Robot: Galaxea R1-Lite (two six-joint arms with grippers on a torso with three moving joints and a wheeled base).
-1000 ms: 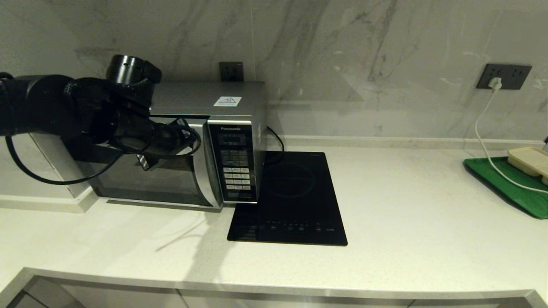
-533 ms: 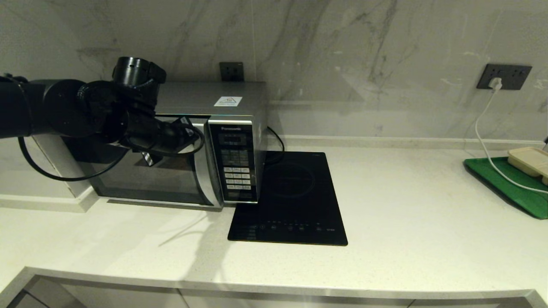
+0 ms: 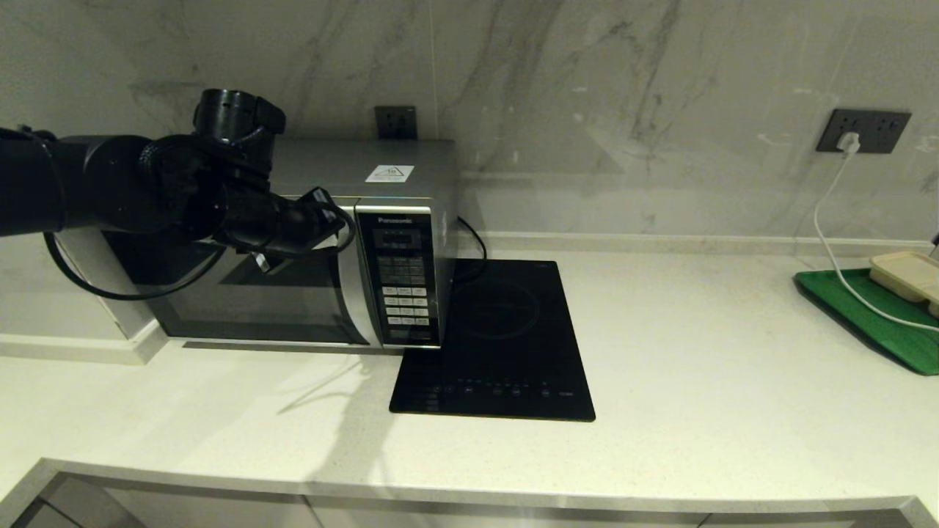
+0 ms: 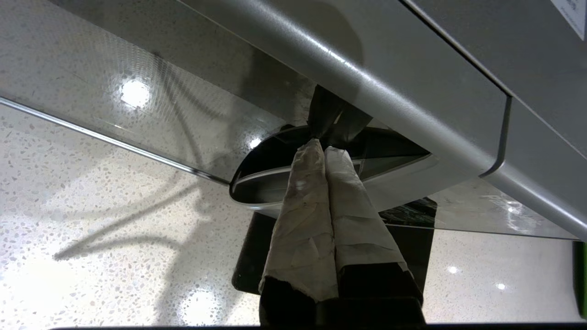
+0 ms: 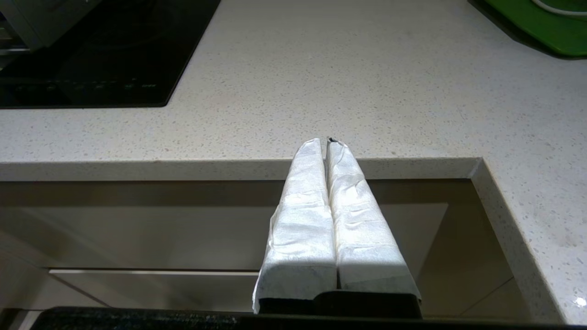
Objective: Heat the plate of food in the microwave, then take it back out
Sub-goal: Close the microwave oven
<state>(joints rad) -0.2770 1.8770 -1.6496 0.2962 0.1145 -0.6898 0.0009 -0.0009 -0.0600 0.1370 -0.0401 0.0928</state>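
The silver-grey microwave (image 3: 411, 172) stands at the back left of the counter, its dark glass door (image 3: 242, 297) flush with the button panel (image 3: 403, 282). My left gripper (image 3: 331, 214) is shut and empty. Its taped fingertips (image 4: 316, 153) press against the door's upper part beside the curved silver handle strip (image 3: 353, 293). In the left wrist view the tips of that gripper (image 4: 323, 149) meet the handle recess (image 4: 394, 165). The plate of food is hidden. My right gripper (image 5: 326, 141) is shut on nothing, held above the counter's front edge (image 5: 229, 168).
A flat black induction hob (image 3: 499, 337) lies right of the microwave. At the far right a green tray (image 3: 873, 319) holds a beige container (image 3: 910, 275), with a white cable (image 3: 832, 242) running from the wall socket (image 3: 864, 130) across it.
The microwave door has swung from slightly ajar to flush with the front. My left arm has followed it inward and slightly upward, fingers still shut.
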